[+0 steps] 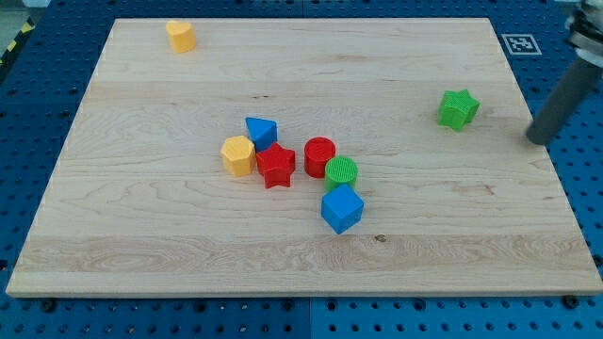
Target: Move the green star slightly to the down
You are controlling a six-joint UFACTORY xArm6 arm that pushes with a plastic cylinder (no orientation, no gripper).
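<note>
The green star (pixel 458 108) lies on the wooden board (pixel 141 217) at the view's right, in the upper half. My tip (pixel 538 140) is at the lower end of the dark rod, near the board's right edge. It stands to the right of the green star and a little lower, clearly apart from it.
A cluster sits near the board's middle: a blue triangular block (pixel 261 131), a yellow hexagon (pixel 238 154), a red star (pixel 276 166), a red cylinder (pixel 319 156), a green cylinder (pixel 341 172) and a blue cube (pixel 341 208). A yellow block (pixel 180 36) lies at the top left.
</note>
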